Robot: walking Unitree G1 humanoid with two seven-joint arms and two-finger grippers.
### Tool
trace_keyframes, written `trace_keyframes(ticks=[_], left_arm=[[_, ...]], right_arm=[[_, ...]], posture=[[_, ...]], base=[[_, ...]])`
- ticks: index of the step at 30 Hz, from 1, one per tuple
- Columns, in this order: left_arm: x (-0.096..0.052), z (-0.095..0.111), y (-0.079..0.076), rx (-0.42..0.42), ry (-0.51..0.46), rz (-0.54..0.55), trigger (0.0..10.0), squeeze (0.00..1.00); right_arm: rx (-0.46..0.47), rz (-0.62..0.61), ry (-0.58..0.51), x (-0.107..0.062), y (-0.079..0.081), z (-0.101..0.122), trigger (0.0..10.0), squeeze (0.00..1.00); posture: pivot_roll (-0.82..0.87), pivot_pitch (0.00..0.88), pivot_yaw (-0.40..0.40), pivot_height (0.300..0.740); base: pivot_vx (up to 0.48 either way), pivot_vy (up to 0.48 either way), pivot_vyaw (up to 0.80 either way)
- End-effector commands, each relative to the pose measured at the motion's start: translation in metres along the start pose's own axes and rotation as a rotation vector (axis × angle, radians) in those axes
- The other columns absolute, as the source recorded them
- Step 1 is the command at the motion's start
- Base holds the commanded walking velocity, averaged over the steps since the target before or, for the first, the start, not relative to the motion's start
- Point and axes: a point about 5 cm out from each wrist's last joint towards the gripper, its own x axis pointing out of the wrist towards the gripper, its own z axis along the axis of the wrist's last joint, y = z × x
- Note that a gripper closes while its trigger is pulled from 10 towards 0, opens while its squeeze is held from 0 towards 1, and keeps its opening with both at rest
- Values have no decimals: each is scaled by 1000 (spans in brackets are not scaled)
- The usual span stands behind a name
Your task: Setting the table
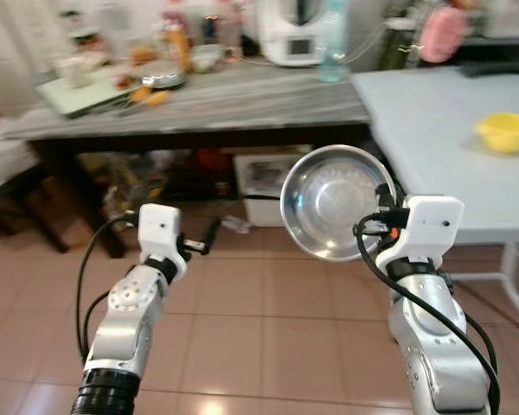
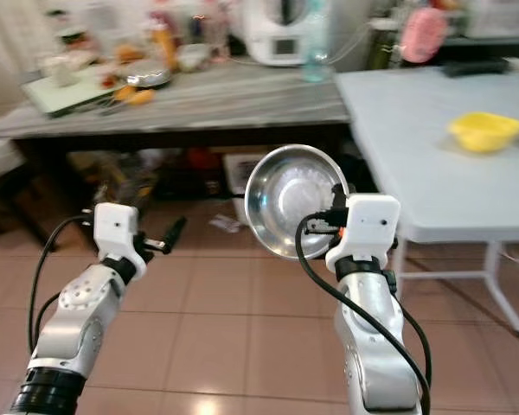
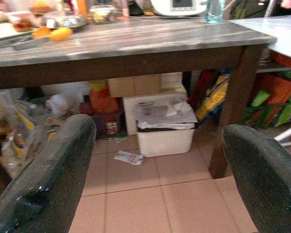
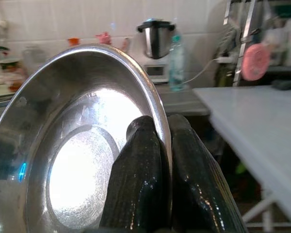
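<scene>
My right gripper (image 1: 385, 206) is shut on the rim of a shiny steel bowl (image 1: 333, 203), held upright on its edge at chest height with its hollow facing me. In the right wrist view both black fingers (image 4: 140, 179) pinch the bowl's rim (image 4: 157, 104). The white table (image 1: 432, 130) stretches away on the right, with a yellow bowl (image 1: 507, 131) on it. My left gripper (image 1: 206, 238) is raised at the left, above the floor, open and holding nothing; its two fingers (image 3: 48, 179) stand wide apart.
A dark wooden table (image 1: 216, 99) with food, bottles and a white appliance (image 1: 294, 35) crosses the back. Under it sit boxes and a white bin (image 3: 165, 138). Tiled floor (image 1: 259, 328) lies between me and both tables.
</scene>
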Motion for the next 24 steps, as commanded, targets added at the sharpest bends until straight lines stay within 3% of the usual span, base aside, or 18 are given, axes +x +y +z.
trace_keyframes(ticks=[1, 9, 24], left_arm=[[3, 5, -7, 4, -25, -28, 10000, 0], [2, 7, -13, -49, -34, -102, 10000, 0], [1, 6, -16, -59, -36, -124, 10000, 0]], right_arm=[[-6, -16, -4, 0, -5, 0, 10000, 0], [-16, -12, -4, 1, -4, -1, 10000, 0], [-24, -6, -10, 3, -3, -1, 10000, 0]], posture=[[-133, 13, 82, 740], [-133, 9, 87, 740], [-128, 7, 85, 740]], base=[[0, 0, 0], [0, 0, 0], [314, 0, 0]])
